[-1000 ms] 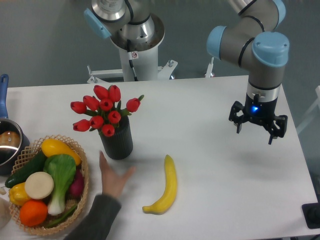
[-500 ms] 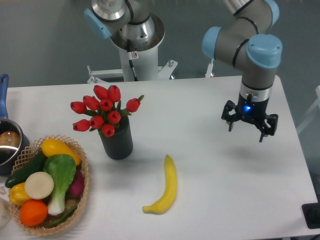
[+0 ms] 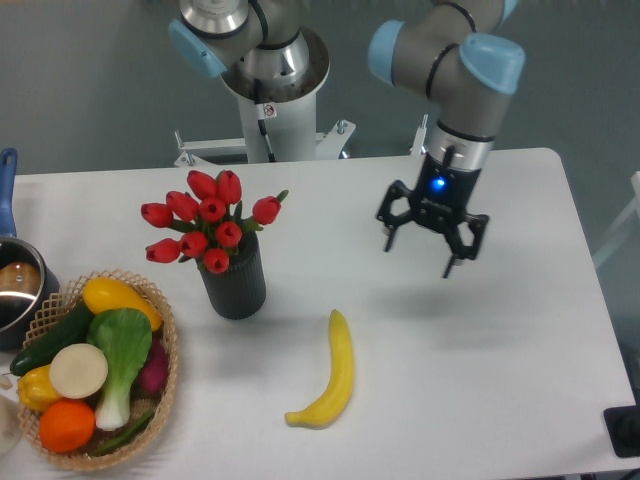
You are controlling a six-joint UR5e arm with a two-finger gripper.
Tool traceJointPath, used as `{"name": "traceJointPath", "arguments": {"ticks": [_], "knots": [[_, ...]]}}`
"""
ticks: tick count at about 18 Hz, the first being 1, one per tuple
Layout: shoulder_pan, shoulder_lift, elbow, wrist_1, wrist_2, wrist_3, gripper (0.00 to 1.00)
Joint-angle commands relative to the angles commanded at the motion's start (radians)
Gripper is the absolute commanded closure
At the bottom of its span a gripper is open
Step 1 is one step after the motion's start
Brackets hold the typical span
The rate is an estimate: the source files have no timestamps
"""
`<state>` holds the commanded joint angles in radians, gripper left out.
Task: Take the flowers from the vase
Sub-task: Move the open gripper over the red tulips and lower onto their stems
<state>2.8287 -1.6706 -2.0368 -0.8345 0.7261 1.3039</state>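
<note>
The flowers (image 3: 208, 226), a bunch of red tulip buds with green stems, stand upright in the vase (image 3: 234, 281), a dark ribbed cylinder left of the table's middle. My gripper (image 3: 421, 252) hangs open above the table, well to the right of the flowers and at about their height in the picture. Nothing sits between its fingers.
A yellow banana (image 3: 331, 374) lies on the table in front of the vase and gripper. A woven basket (image 3: 160, 385) of vegetables stands at the front left. A pot (image 3: 15, 285) with a blue handle sits at the left edge. The arm's base (image 3: 270, 75) stands behind the table.
My gripper has moved left from the table's right side toward the flowers, staying open. A person's hand that lay near the vase one second ago is gone.
</note>
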Motion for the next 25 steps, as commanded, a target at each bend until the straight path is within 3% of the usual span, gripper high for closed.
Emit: {"name": "traceJointPath", "arguments": {"ticks": [2,9,11,15,21,25], "knots": [[0.002,0.028,-0.048,0.002,-0.069,0.002,0.00],[-0.014,0.166,-0.216,-0.003,-0.079,0.046,0.00],[-0.046,0.183,-0.238,-0.003,-0.083,0.046,0.00],[-0.121,0.184,-0.250,-0.003,-0.160,0.040,0.00],[-0.141,0.169,-0.253,-0.005,-0.261,0.034,0.00],[-0.178,0.117,-0.249,0.002,-0.316,0.037,0.00]]}}
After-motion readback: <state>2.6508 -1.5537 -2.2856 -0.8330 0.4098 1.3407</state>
